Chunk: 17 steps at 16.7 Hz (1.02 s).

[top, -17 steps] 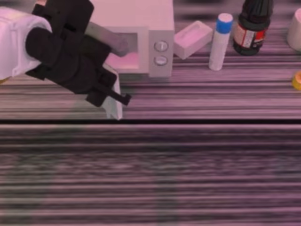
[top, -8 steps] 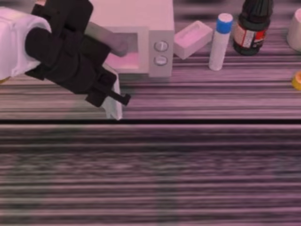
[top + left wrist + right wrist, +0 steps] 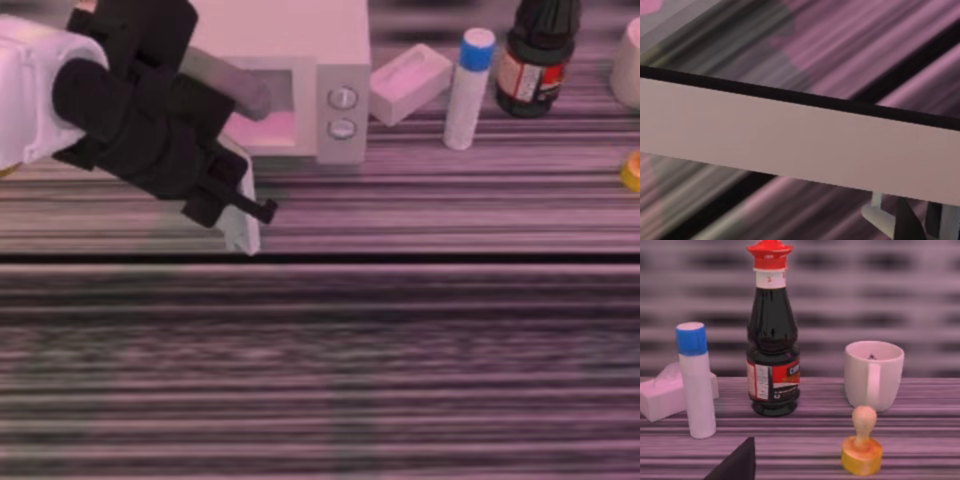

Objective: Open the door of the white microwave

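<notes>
1. The door (image 3: 243, 212) stood swung out from the white microwave (image 3: 300, 60), seen edge-on from above and reaching toward the front of the table (image 3: 420, 330). The cavity was exposed, with a pale floor inside.
2. The white microwave sat at the back of the table, left of centre, its two silver knobs (image 3: 342, 112) on the panel right of the cavity.
3. The left gripper (image 3: 235, 200) was at the door's outer edge, in front of the microwave. Cannot tell whether its fingers were apart or clamped on the door. In the left wrist view the door (image 3: 800, 145) filled the frame as a broad pale band.
4. To the microwave's right, along the back: a small white box (image 3: 410, 83), a white tube with blue cap (image 3: 468, 90), a dark sauce bottle (image 3: 540, 55), a white mug (image 3: 873, 374) and a yellow stamp with wooden knob (image 3: 862, 442).
5. The right gripper was not seen from above; only a dark tip (image 3: 737, 465) showed in the right wrist view, state not discernible.
</notes>
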{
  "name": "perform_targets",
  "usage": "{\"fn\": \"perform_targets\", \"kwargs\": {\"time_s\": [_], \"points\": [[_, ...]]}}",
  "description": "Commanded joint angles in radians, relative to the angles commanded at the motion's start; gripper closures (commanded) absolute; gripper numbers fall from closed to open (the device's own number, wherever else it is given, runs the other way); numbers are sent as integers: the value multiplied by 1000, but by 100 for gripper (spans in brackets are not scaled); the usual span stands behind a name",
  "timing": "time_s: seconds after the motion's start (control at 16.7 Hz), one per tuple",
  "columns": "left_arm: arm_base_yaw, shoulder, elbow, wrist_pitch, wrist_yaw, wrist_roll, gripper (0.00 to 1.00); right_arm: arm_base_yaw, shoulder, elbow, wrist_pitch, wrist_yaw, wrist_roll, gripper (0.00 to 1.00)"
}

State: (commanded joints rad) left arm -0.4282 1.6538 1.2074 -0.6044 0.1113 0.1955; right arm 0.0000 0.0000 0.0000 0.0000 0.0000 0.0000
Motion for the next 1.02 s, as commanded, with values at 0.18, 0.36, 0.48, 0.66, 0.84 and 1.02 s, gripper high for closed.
{"fn": "perform_targets", "kwargs": {"time_s": [0.18, 0.36, 0.48, 0.66, 0.84, 1.02], "points": [[3, -2, -5, -1, 13, 12, 100, 0, 0, 0, 0, 0, 0, 0], [24, -17, -19, -10, 39, 64, 100, 0, 0, 0, 0, 0, 0, 0], [45, -24, -36, -24, 61, 110, 100, 0, 0, 0, 0, 0, 0, 0], [68, -42, -47, -30, 91, 168, 100, 0, 0, 0, 0, 0, 0, 0], [73, -48, -47, -29, 97, 177, 100, 0, 0, 0, 0, 0, 0, 0], [73, -48, -47, -29, 97, 177, 100, 0, 0, 0, 0, 0, 0, 0]]}}
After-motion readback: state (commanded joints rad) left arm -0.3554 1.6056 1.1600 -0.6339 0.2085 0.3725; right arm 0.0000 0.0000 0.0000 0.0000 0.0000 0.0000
